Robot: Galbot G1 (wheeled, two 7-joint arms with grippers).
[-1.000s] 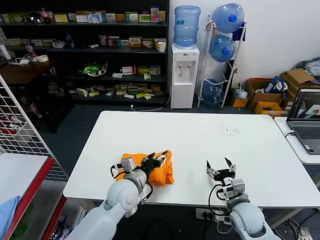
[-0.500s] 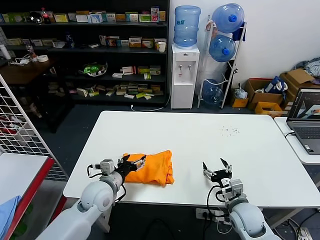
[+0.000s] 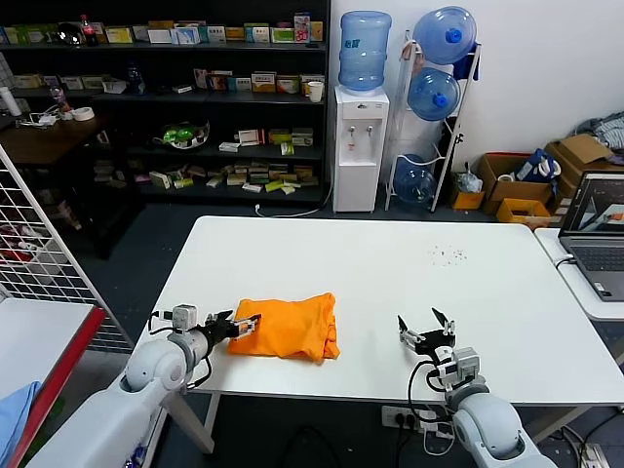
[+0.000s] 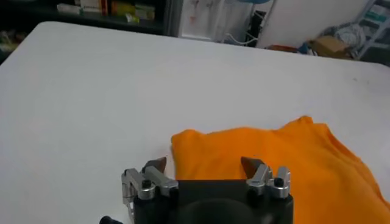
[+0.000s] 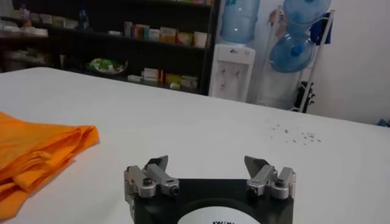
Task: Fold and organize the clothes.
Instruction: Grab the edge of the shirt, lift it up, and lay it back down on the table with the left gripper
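The orange T-shirt point(image 3: 288, 330) lies folded in a thick bundle on the white table point(image 3: 390, 273), near the front edge, left of the middle. No lettering shows. My left gripper point(image 3: 241, 323) is open and empty at the shirt's left edge, low over the table; in the left wrist view point(image 4: 204, 164) its jaws stand apart astride the edge of the orange T-shirt point(image 4: 280, 158). My right gripper point(image 3: 425, 331) is open and empty over bare table, well right of the shirt. In the right wrist view point(image 5: 207, 164) the shirt's stacked folds point(image 5: 36, 149) lie off to one side.
A laptop point(image 3: 597, 234) sits on a side table at the right. A wire rack point(image 3: 39, 263) and a red-edged shelf with a light blue cloth point(image 3: 15, 414) stand at the left. Shelves, a water dispenser point(image 3: 358, 146) and bottles stand behind the table.
My left gripper has drawn back leftward over the shirt and now sits at its left edge. The shirt has settled flatter on the table. The right gripper has barely moved.
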